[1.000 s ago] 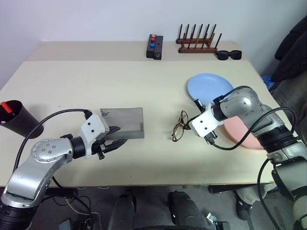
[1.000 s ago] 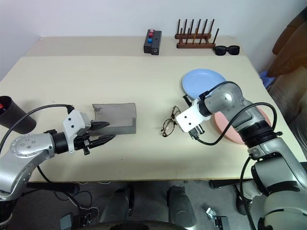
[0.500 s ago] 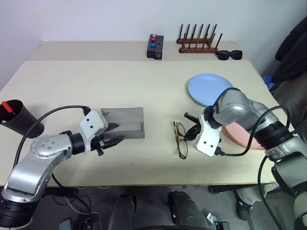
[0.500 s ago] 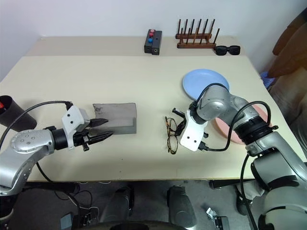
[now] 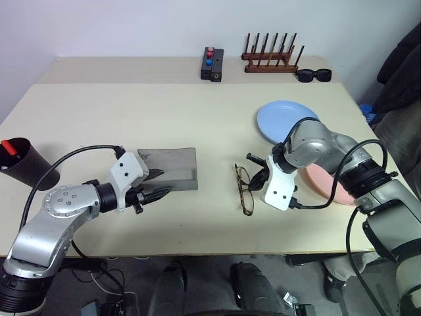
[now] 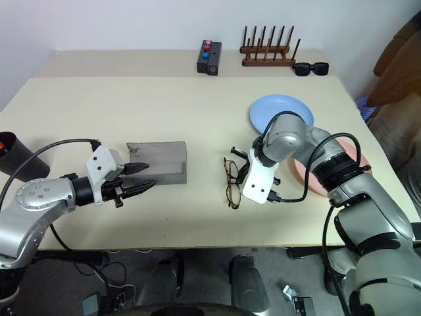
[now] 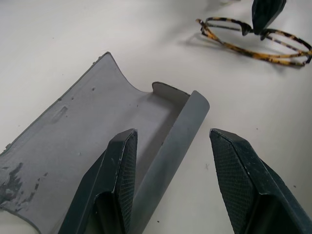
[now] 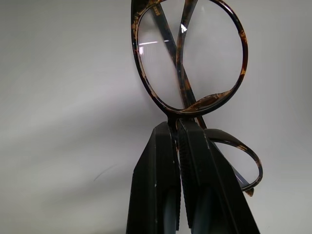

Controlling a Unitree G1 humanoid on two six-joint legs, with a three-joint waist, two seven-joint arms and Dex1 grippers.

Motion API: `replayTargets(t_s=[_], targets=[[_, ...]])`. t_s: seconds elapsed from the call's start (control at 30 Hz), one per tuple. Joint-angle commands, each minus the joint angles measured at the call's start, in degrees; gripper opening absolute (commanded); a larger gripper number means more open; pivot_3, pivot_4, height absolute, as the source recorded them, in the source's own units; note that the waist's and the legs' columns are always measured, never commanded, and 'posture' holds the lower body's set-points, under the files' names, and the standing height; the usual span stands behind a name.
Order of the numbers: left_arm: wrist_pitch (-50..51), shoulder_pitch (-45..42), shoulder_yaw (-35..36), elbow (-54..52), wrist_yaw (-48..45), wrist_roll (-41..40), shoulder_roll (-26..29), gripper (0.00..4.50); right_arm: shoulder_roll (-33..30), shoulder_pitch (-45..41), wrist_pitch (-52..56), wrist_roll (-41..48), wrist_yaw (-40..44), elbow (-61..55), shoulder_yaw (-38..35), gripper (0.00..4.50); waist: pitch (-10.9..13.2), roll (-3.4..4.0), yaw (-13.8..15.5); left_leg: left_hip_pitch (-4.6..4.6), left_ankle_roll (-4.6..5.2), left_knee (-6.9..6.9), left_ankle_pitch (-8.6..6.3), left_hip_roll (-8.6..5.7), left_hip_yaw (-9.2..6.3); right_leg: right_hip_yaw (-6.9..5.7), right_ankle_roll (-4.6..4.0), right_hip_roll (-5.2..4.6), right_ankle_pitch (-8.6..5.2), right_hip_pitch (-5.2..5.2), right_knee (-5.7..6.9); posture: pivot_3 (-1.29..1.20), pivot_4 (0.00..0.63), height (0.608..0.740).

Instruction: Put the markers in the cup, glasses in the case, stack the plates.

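From the head view, the right gripper (image 5: 258,176) is pinched tight on the glasses (image 5: 244,189) at the bridge, a hold that keeps both lenses clear of the fingers. They sit mid-table, right of the open grey case (image 5: 170,168). The left gripper (image 5: 158,187) waits half open at the case's near left corner, likely to steady it for loading. The black cup (image 5: 24,164) stands at the far left edge with a red-capped marker (image 5: 8,146) poking out. The blue plate (image 5: 284,120) and pink plate (image 5: 327,182) lie on the right, apart and not stacked.

In the left wrist view, the two fingers (image 7: 118,180) straddle the case's raised edge without closing on it, holding nothing; the glasses lie beyond.

In the right wrist view, the fingertips (image 8: 181,146) are shut on the frame between the lenses, tortoiseshell rims and folded arms showing above them
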Motion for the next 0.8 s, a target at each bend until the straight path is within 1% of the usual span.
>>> replayTargets(t_s=[0.03,0.07,0.13,0.17,0.2,0.3,0.33,0.4,0.6,0.8], targets=[[-0.7,-0.4,-0.1,-1.3,0.0,-0.1,-0.1,2.40,-0.1,0.1,2.4,2.6,0.6,-3.5,-0.9,0.05,0.0,0.01,0.0,0.00,0.00,0.00,0.00,0.00,0.00,0.00,0.00,0.00,0.00,0.00,0.00,0.00,0.150,0.740],[-0.7,-0.5,-0.2,-1.3,0.0,-0.1,-0.1,2.40,-0.3,0.2,2.9,2.6,0.9,-3.9,-0.8,0.05,0.0,0.01,0.0,0.00,0.00,0.00,0.00,0.00,0.00,0.00,0.00,0.00,0.00,0.00,0.00,0.00,0.150,0.740],[-0.8,-0.8,-0.4,-1.1,-0.1,0.0,-0.1,2.40,-0.6,0.3,3.2,2.7,1.2,-4.5,-0.8,0.63,0.0,0.01,0.0,0.00,0.00,0.00,0.00,0.00,0.00,0.00,0.00,0.00,0.00,0.00,0.00,0.00,0.150,0.740],[-0.8,-0.8,-0.5,-1.0,-0.2,0.1,-0.1,2.40,-0.6,0.4,3.3,2.8,1.1,-4.7,-0.9,0.85,0.0,0.01,0.1,0.00,0.00,0.01,0.00,0.00,0.00,0.00,0.00,0.00,0.00,0.00,0.00,0.00,0.150,0.740],[-0.9,-0.9,-0.5,-0.9,-0.2,0.1,-0.1,2.40,-0.5,0.4,3.5,3.2,1.1,-5.1,-1.1,1.40,0.0,0.01,0.1,0.00,0.00,0.01,0.00,0.00,0.00,0.00,0.00,0.00,0.00,0.00,0.00,0.00,0.150,0.740],[-0.9,-0.9,-0.6,-0.9,-0.2,0.0,-0.1,2.40,-0.1,0.4,4.7,4.5,1.0,-6.0,-1.5,2.84,0.0,0.01,0.0,0.00,0.00,0.01,0.00,0.00,0.00,0.00,0.00,0.00,0.00,0.00,0.00,0.00,0.150,0.740],[-0.9,-0.9,-0.6,-0.9,-0.2,0.0,-0.1,2.40,0.1,0.4,5.5,5.2,1.0,-6.5,-1.6,3.42,0.0,0.01,0.0,0.00,0.00,0.01,0.00,0.00,0.00,0.00,0.00,0.00,0.00,0.00,0.01,0.00,0.150,0.740],[-0.9,-0.8,-0.6,-0.9,-0.1,0.0,-0.1,2.40,0.6,0.5,6.4,6.0,0.8,-7.2,-1.8,4.43,0.0,0.01,0.0,0.00,0.00,0.01,0.00,0.00,0.00,0.00,0.00,0.00,0.00,0.00,0.01,0.00,0.150,0.740],[-0.9,-0.3,-0.4,-1.2,0.2,0.0,-0.1,2.40,2.3,1.4,8.8,6.8,-0.8,-8.8,-1.9,4.43,0.0,0.01,0.0,0.00,0.00,0.01,0.00,0.00,0.00,0.00,0.00,0.00,0.00,-0.01,0.02,0.00,0.150,0.740],[-0.7,0.1,-0.3,-1.5,0.5,-0.2,-0.2,2.40,2.8,3.2,13.1,9.0,-0.6,-12.8,-2.6,4.43,0.0,0.01,0.1,0.00,0.00,0.02,0.00,0.00,0.00,0.00,0.00,0.00,0.00,-0.01,0.02,0.00,0.150,0.740]])
